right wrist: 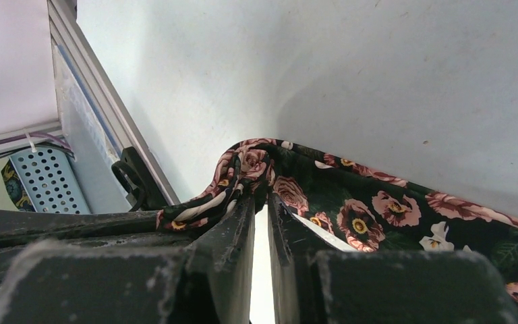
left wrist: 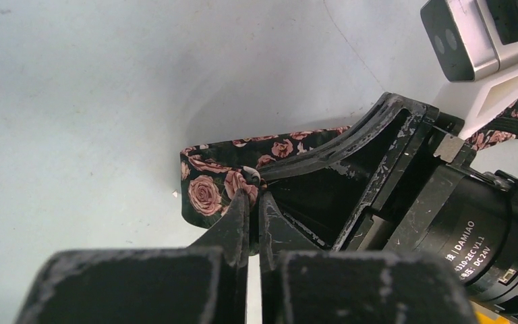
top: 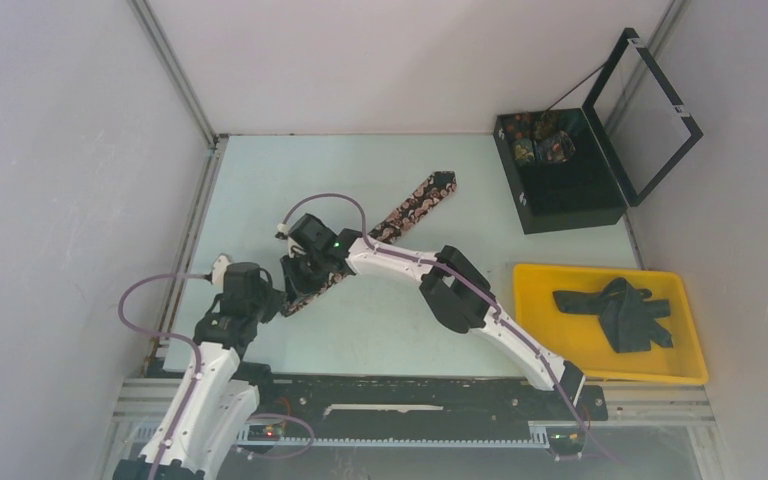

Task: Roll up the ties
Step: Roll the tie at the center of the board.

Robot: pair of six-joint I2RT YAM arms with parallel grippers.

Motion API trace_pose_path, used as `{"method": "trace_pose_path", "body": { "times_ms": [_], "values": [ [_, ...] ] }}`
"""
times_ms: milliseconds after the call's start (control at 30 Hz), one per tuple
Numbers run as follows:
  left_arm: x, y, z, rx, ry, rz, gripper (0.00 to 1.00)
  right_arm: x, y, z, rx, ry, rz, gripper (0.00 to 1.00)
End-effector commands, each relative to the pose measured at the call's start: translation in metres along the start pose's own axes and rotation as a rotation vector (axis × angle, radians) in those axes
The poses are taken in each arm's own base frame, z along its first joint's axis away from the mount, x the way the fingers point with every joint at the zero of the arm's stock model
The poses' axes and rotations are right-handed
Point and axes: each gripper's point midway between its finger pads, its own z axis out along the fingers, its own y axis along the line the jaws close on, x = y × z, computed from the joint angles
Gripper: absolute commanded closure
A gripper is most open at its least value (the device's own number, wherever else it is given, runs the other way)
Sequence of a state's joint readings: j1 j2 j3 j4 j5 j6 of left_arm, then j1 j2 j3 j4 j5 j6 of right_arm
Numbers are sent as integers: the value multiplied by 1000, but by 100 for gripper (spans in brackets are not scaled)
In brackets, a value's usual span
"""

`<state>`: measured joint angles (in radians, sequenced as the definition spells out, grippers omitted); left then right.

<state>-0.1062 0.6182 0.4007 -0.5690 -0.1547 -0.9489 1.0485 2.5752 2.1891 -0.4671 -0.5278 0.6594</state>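
your floral tie point(top: 415, 205) lies diagonally on the table point(top: 350, 340). the left gripper point(left wrist: 255, 201) pinches its near tip and the right gripper point(right wrist: 261, 202) clamps the raised fold, fingers nearly together, likely to start a tight roll.

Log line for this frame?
left gripper: shut on floral tie, near end | right gripper: shut on same end, fabric folded | far end: flat on table | dark ties: in yellow tray

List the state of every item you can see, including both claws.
Floral tie: stretched across table, near end folded.
Left claw: shut on floral tie.
Right claw: shut on floral tie.
Black box: lid open.
Dark ties: unrolled, heaped in yellow tray.
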Motion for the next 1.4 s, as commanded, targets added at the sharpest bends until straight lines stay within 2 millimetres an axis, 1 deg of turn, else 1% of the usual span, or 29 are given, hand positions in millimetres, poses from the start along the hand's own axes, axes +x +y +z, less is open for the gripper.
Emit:
{"method": "trace_pose_path", "body": {
  "times_ms": [0,400,700,1067,1367],
  "values": [
    [-15,-19,-5,50,-39,9,100,-6,26,0,-84,-16,-28,84],
    [-5,-10,15,12,-13,25,100,-12,11,-8,-69,-27,-4,85],
    [-3,-6,23,-6,-9,36,100,-18,3,-20,-45,-39,-2,85],
    [0,-4,32,-11,-1,41,100,-25,-1,-50,-3,-73,-14,84],
    [7,-2,39,-7,14,38,100,-22,-8,-71,15,-97,-7,84]
  ]
}}
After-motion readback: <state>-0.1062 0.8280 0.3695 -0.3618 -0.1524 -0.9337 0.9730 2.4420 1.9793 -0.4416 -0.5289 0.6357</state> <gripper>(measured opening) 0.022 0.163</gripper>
